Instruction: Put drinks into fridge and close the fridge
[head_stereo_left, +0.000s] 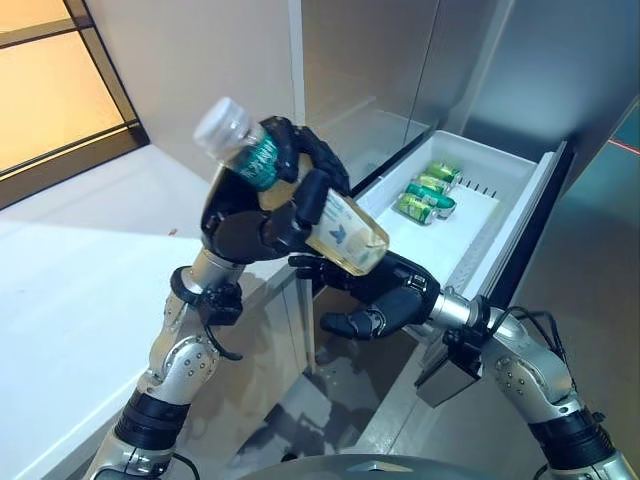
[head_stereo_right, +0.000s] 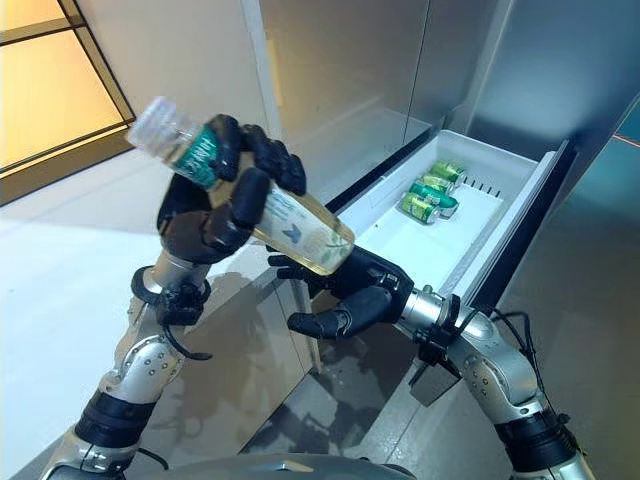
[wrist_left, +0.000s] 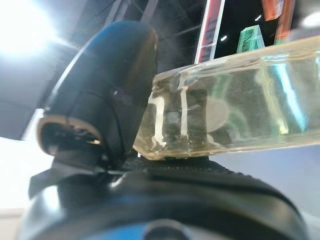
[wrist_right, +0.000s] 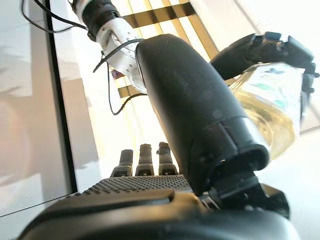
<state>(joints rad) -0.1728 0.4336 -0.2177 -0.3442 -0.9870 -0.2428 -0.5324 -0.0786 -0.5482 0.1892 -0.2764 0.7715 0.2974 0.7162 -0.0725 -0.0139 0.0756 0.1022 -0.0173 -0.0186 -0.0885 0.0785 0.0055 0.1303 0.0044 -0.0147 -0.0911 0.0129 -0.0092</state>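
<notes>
My left hand (head_stereo_left: 250, 225) is shut on a clear bottle (head_stereo_left: 340, 232) of pale yellow drink with a green label and a clear cap. It holds the bottle in the air, tilted, cap up and to the left, base down towards the open fridge drawer (head_stereo_left: 520, 200). The left wrist view shows the bottle (wrist_left: 240, 100) pressed by the thumb (wrist_left: 105, 95). My right hand (head_stereo_left: 385, 295) is open just under the bottle's base, palm up, fingers straight. The right wrist view shows the bottle (wrist_right: 270, 105) above that hand (wrist_right: 195, 115). Whether the right hand touches the base I cannot tell.
Green cans (head_stereo_left: 430, 192) lie at the far end of the white drawer, whose near part is bare. A white counter (head_stereo_left: 80, 280) runs along the left. Grey fridge panels (head_stereo_left: 520, 70) rise behind the drawer.
</notes>
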